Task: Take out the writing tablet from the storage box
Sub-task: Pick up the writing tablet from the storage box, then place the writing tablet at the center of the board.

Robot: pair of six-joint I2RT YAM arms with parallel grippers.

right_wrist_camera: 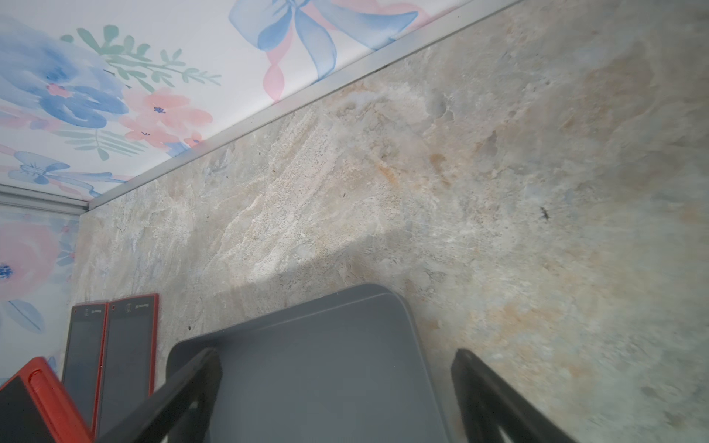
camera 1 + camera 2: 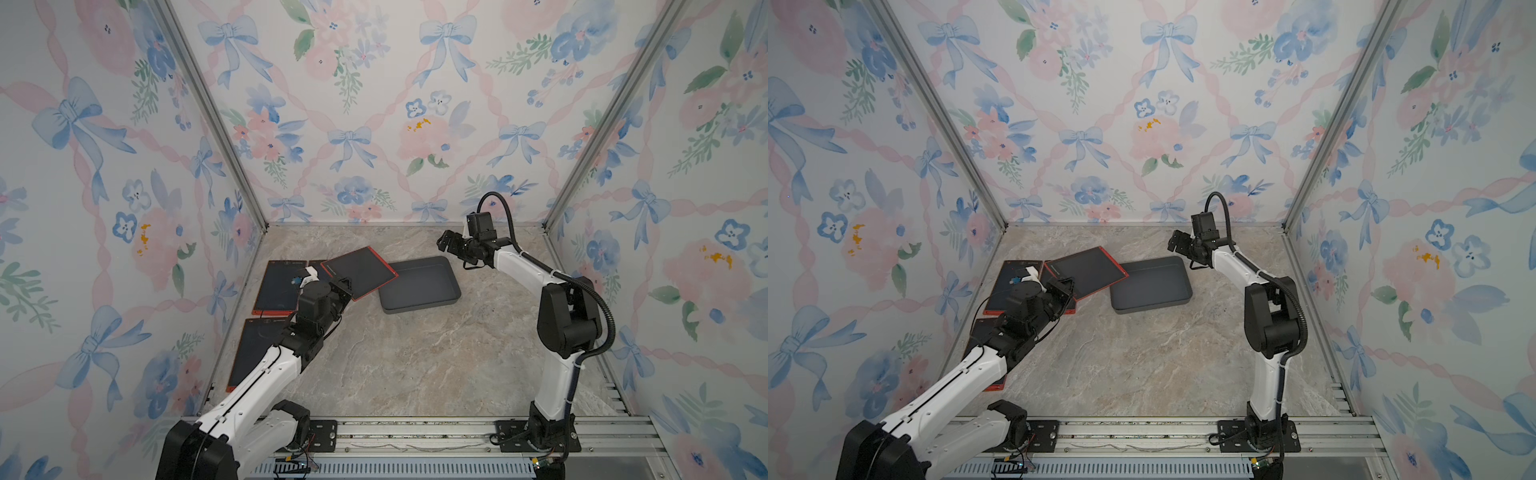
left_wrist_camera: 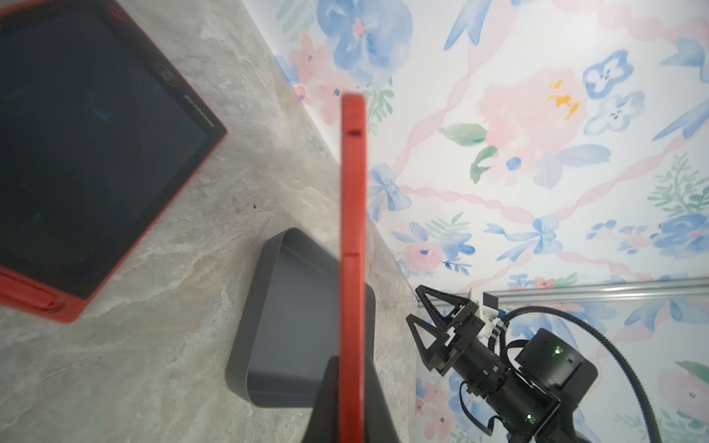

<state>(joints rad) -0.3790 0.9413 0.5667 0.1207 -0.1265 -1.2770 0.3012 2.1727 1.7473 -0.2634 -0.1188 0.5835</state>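
The left gripper (image 2: 345, 287) clamps the near edge of a red-framed writing tablet (image 2: 359, 270) and holds it tilted above the tabletop (image 2: 415, 365). The tablet is out of the storage box (image 2: 419, 286) and to its left. One tablet corner overlaps the box's left rim in both top views; whether the two touch cannot be told. In the left wrist view the tablet shows edge-on as a red strip (image 3: 353, 211) pinched between the dark fingers (image 3: 325, 402). The right gripper (image 2: 447, 244) hangs in the air near the box's far right corner, jaws spread wide and holding nothing. The dark grey box, shallow with rounded corners, sits askew toward the back of the marble-patterned tabletop. Open surface lies in front of it between the two arms, to its right, and behind it up to the back wall (image 2: 374, 104). Three more red-framed tablets lie flat along the left side: a far tablet (image 2: 276, 286), a second tablet (image 2: 313, 264) just beside it and mostly hidden under the held one, and a nearer tablet (image 2: 253, 353) partly covered by the left arm. Floral wallpaper with blue bows covers all three walls. An aluminium rail (image 2: 415, 428) along the front edge carries both arm bases. In all there are four tablets, one box and two arms.
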